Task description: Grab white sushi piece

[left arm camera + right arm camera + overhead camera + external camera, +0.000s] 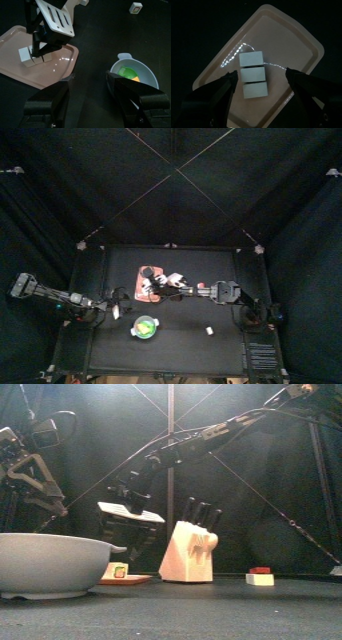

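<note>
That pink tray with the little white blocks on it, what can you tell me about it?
The pink tray is a shallow, smooth, glossy rectangle with rounded corners and a raised rim, plastic by its look. It lies flat on the black table, left of the middle in the top view. Three small white blocks sit on it in a touching row. The right gripper hangs over it, its jaws wide open either side of the blocks; whether they touch the tray cannot be told.
</note>
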You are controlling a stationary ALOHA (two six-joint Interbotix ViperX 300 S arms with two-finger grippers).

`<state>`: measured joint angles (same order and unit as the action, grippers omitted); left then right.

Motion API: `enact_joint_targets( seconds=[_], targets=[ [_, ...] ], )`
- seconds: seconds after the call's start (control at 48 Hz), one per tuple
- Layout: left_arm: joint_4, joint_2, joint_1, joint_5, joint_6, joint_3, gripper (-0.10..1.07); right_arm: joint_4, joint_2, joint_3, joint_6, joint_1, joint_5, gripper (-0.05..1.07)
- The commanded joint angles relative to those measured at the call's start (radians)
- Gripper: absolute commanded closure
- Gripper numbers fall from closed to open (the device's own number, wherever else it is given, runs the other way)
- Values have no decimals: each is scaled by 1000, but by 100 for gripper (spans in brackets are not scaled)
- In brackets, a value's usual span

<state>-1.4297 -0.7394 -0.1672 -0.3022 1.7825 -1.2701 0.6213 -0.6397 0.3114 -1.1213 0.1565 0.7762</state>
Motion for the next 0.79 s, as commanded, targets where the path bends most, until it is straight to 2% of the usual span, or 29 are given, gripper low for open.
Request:
enact_joint_targets(
  seconds=[0.0, 0.146, 0.354, 0.458, 0.625, 0.771],
  targets=[
    [-3, 2, 3, 0, 0, 12, 7, -31, 57, 26, 23, -14, 2, -1],
    [-3, 3, 3, -2, 0, 14, 7, -69, 107, 17, 86, -58, 44, -1],
    [0, 2, 3, -2, 0, 11, 7, -63, 181, 2, 135, -140, 152, -1],
    [2, 2, 3, -2, 0, 11, 7, -41, 210, -34, 135, -192, 207, -1],
    [2, 2, 3, -3, 0, 12, 7, -11, 259, -123, 101, -310, 284, -1],
    [2, 2, 5, -3, 0, 15, 7, 26, 322, -192, -3, -405, 336, -1]
  ],
)
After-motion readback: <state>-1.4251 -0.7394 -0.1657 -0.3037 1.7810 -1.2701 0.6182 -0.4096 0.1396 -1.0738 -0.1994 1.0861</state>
